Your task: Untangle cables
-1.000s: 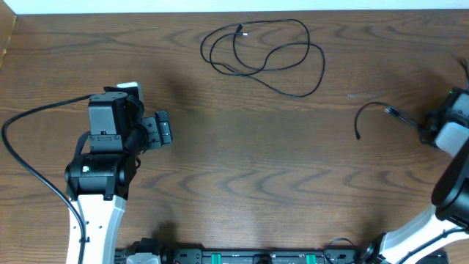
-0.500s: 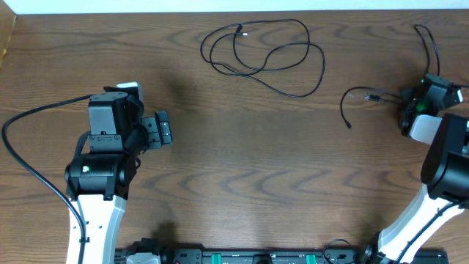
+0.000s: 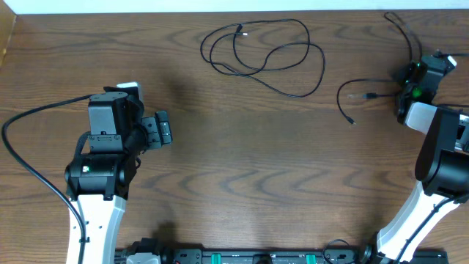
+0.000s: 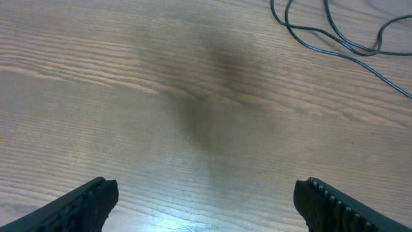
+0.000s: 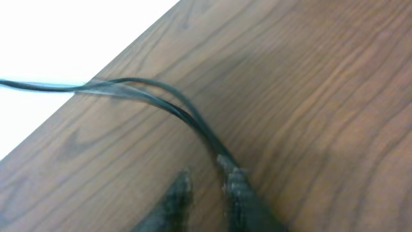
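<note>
Though blurred, right hand [image 5: 206,175] releases black cable [image 5: 198,127]

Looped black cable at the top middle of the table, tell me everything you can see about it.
The looped cable is a thin black cord lying flat on the wooden table in a few loose, overlapping loops. One small plug end, pale at its tip, lies inside the loops near the far edge. Nothing else touches it.

A looped cable [image 3: 323,62] lies at the far middle of the table [image 3: 256,191]. A second cable [image 5: 196,122] trails at the far right, by the right gripper [image 5: 209,190]. The left gripper [image 3: 163,132] sits well apart, left.
</note>
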{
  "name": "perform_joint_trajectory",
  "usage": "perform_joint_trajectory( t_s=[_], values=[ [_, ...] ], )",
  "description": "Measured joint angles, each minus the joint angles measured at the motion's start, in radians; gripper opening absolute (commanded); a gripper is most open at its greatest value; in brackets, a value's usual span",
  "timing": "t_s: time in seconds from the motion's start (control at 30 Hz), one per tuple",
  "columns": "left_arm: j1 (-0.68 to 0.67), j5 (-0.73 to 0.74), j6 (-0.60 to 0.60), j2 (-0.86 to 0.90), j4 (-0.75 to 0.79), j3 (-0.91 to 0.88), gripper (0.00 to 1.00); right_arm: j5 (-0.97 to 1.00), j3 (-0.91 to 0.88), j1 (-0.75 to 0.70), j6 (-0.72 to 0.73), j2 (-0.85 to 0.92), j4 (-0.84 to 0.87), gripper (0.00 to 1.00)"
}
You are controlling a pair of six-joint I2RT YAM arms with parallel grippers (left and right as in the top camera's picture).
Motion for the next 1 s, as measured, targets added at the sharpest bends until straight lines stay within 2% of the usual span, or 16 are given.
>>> perform_joint_trajectory(
  t_s=[0.03, 0.07, 0.1, 0.13, 0.17, 0.2, 0.27, 0.4, 0.43, 0.53, 0.67, 1.0],
  values=[
    [0.0, 0.0, 0.0, 0.0, 0.0, 0.0, 0.92, -0.011, 0.003, 0.0, -0.012, 0.0, -0.006, 0.59],
    [0.0, 0.0, 0.0, 0.0, 0.0, 0.0, 0.93, -0.027, 0.006, 0.0, -0.027, 0.0, -0.023, 0.63],
    [0.0, 0.0, 0.0, 0.0, 0.0, 0.0, 0.92, -0.039, 0.009, 0.0, -0.035, 0.0, -0.034, 0.76],
    [0.0, 0.0, 0.0, 0.0, 0.0, 0.0, 0.92, -0.05, 0.011, 0.0, -0.042, -0.002, -0.053, 0.79],
    [0.0, 0.0, 0.0, 0.0, 0.0, 0.0, 0.93, -0.065, 0.012, 0.0, -0.053, -0.01, -0.09, 0.94],
    [0.0, 0.0, 0.0, 0.0, 0.0, 0.0, 0.92, -0.072, 0.012, 0.0, -0.058, -0.014, -0.1, 0.99],
    [0.0, 0.0, 0.0, 0.0, 0.0, 0.0, 0.93, -0.092, 0.014, 0.0, -0.076, -0.047, -0.175, 0.99],
    [0.0, 0.0, 0.0, 0.0, 0.001, 0.0, 0.93, -0.142, 0.018, 0.0, -0.096, -0.221, -0.487, 0.99],
    [0.0, 0.0, 0.0, 0.0, 0.0, 0.0, 0.93, -0.146, 0.018, 0.0, -0.097, -0.229, -0.5, 0.99],
    [0.0, 0.0, 0.0, 0.0, 0.0, 0.0, 0.92, -0.22, 0.027, 0.0, -0.105, -0.38, -0.797, 0.99],
    [0.0, 0.0, 0.0, 0.0, 0.0, 0.0, 0.92, -0.325, 0.031, 0.0, -0.108, -0.442, -1.051, 0.99],
    [0.0, 0.0, 0.0, 0.0, 0.0, 0.0, 0.92, -0.457, 0.027, 0.0, -0.111, -0.442, -1.284, 0.99]
  ],
)
